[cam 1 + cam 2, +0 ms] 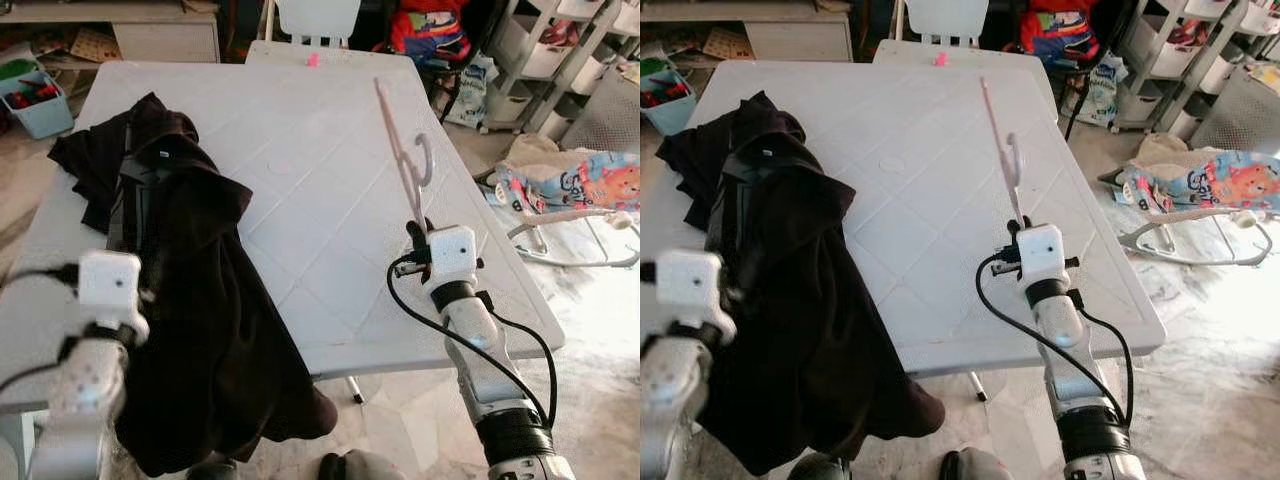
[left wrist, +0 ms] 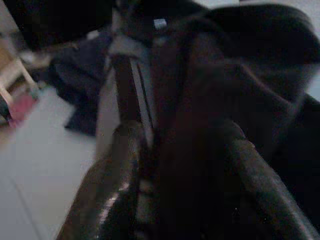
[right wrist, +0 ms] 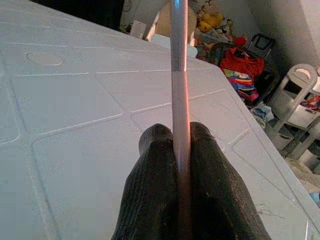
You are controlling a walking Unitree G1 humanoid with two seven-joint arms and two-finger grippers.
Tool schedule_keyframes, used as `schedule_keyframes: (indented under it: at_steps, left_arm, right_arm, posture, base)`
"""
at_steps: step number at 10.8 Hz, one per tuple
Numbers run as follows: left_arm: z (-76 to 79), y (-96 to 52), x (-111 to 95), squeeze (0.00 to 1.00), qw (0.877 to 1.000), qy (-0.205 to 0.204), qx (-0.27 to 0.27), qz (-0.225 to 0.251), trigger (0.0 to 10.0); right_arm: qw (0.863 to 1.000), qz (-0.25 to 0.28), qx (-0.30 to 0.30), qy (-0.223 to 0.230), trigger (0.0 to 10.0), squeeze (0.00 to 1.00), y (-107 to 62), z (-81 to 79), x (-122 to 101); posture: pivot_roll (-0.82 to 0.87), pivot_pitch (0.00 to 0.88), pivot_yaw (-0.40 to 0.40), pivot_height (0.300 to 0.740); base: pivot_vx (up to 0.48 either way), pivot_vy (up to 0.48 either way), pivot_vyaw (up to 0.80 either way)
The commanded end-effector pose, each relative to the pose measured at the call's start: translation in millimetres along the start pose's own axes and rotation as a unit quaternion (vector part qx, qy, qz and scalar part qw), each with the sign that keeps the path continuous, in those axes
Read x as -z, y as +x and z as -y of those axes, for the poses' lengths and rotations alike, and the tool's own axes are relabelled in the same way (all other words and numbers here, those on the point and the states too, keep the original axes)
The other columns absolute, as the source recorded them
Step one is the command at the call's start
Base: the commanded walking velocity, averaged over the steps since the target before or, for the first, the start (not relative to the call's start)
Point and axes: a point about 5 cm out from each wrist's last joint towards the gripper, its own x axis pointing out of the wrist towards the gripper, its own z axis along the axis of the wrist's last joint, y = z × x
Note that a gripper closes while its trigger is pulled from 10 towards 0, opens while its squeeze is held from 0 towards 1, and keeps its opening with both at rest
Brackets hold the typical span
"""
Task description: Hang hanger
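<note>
A pale pink hanger [image 1: 404, 155] stands up over the white table [image 1: 300, 200], its hook curling to the right. My right gripper [image 1: 419, 230] is shut on its lower end, near the table's right front; the wrist view shows both black fingers [image 3: 155, 200] pinching the pink bar [image 3: 180, 100]. A black garment [image 1: 190, 300] lies across the table's left side and hangs over the front edge. My left gripper [image 2: 175, 165] is close to this dark cloth, its fingers open and uncovered; the white wrist block [image 1: 108, 280] sits at the garment's left edge.
A white chair [image 1: 315, 25] stands behind the table. A baby bouncer [image 1: 580, 200] and white shelf racks [image 1: 560, 60] stand to the right. A blue bin [image 1: 35, 95] sits at the far left. A small pink item [image 1: 312, 60] lies at the table's far edge.
</note>
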Motion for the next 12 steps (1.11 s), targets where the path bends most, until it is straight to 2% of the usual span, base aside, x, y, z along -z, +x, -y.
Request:
schedule_keyframes:
  at_steps: [1,2,3,4,5,6,7,8,9,10,11,12]
  left_arm:
    - [5.4,-1.5,-4,1.00,1.000,-0.018,0.011,-0.006,10.0]
    - [14.8,-6.2,-2,1.00,0.993,-0.080,0.045,-0.070,10.0]
    - [20.5,-7.9,-2,1.00,0.989,-0.091,0.070,-0.088,10.0]
    - [29.5,-9.9,-13,1.00,0.985,-0.106,0.118,-0.073,10.0]
    - [39.2,-17.6,-15,1.00,0.971,-0.117,0.186,-0.095,10.0]
    - [37.8,-23.0,-10,1.00,0.963,-0.108,0.209,-0.133,10.0]
    - [33.1,-25.2,-5,1.00,0.960,-0.101,0.202,-0.168,10.0]
    - [26.5,-25.2,-4,1.00,0.965,-0.072,0.175,-0.183,10.0]
    - [17.6,-21.9,-8,1.00,0.975,-0.039,0.130,-0.177,10.0]
    - [7.2,-12.5,-28,1.00,0.989,-0.011,0.079,-0.124,10.0]
    - [1.1,-7.3,-40,1.00,0.994,-0.007,0.052,-0.094,10.0]
    - [-8.8,-3.6,-45,1.00,0.997,0.015,0.022,-0.077,10.0]
  right_arm:
    - [0.999,-0.048,-0.011,0.015,10.0,0.00,-7.2,-7.0,20]
    - [0.999,-0.047,-0.011,0.012,10.0,0.00,-6.4,-6.1,20]
    - [0.999,-0.046,-0.011,0.011,10.0,0.00,-5.7,-5.6,20]
    - [0.999,-0.044,-0.012,0.010,10.0,0.00,-3.8,-6.9,19]
    - [0.999,-0.042,-0.014,0.008,10.0,0.00,-3.2,-8.6,18]
    - [0.999,-0.040,-0.018,0.005,10.0,0.00,-2.8,-9.3,18]
    - [0.999,-0.040,-0.019,0.003,10.0,0.00,-2.6,-9.2,18]
    - [0.999,-0.040,-0.019,0.002,10.0,0.00,-2.4,-8.8,18]
    - [0.999,-0.040,-0.019,0.001,10.0,0.00,-2.3,-8.4,18]
    - [0.999,-0.040,-0.020,0.001,10.0,0.00,-1.9,-9.2,18]
    - [0.999,-0.040,-0.022,0.001,10.0,0.00,-1.4,-10.8,19]
    - [0.999,-0.039,-0.025,0.002,10.0,0.00,-0.2,-13.8,19]
  posture:
    - [0.09,0.087,-0.067,0.740]
    - [0.09,0.088,-0.068,0.740]
    - [0.09,0.088,-0.068,0.740]
    - [0.09,0.088,-0.069,0.740]
    - [0.09,0.088,-0.069,0.740]
    - [0.09,0.088,-0.072,0.740]
    - [0.09,0.090,-0.073,0.740]
    - [0.10,0.091,-0.074,0.740]
    - [0.10,0.091,-0.076,0.740]
    - [0.10,0.093,-0.078,0.740]
    - [0.11,0.091,-0.079,0.740]
    - [0.11,0.091,-0.076,0.740]
  base:
    - [0.000,0.000,0.00]
    - [0.000,0.000,0.00]
    - [0.000,0.000,0.00]
    - [0.000,0.000,0.00]
    - [0.000,0.000,0.00]
    - [0.000,0.000,0.00]
    - [0.000,0.000,0.00]
    - [0.000,0.000,0.00]
    - [0.000,0.000,0.00]
    - [0.000,0.000,0.00]
    - [0.000,0.000,0.00]
    - [0.000,0.000,0.00]
